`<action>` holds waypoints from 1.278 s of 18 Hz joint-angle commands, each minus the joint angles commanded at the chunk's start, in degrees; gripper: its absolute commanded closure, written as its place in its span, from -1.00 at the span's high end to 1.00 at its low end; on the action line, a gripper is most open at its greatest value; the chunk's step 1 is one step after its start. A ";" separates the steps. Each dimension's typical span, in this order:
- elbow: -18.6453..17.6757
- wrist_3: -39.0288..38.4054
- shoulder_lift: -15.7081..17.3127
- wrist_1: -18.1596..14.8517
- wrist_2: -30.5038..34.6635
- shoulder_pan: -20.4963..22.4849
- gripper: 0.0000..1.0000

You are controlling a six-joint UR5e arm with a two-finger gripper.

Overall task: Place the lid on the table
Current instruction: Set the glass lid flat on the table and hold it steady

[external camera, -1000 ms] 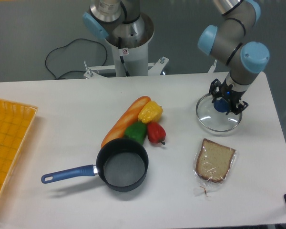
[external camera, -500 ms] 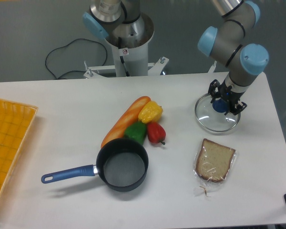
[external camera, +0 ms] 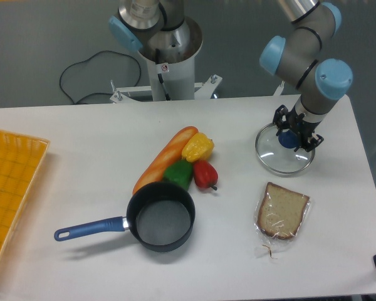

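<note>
In the fixed camera's view my gripper (external camera: 292, 135) sits at the right of the frame, fingers clamped on the blue knob of the lid (external camera: 284, 150). The lid's glass disc lies low over the table (external camera: 81, 150), at the right side; whether its rim touches the surface I cannot tell. Below it, lower right, lies a bagged bread slice (external camera: 282, 211). At centre a baguette (external camera: 164, 159) rests beside yellow (external camera: 198, 147), green (external camera: 178, 173) and red (external camera: 205, 174) peppers, with the saucepan (external camera: 160, 216) just below them. A yellow tray (external camera: 9, 194) fills the left edge.
</note>
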 joint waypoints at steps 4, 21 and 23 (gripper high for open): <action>0.00 0.00 -0.26 0.09 0.00 -0.09 0.05; 0.00 0.00 -0.44 0.18 0.00 -0.09 0.15; 0.00 0.00 -0.53 0.18 0.00 -0.09 0.15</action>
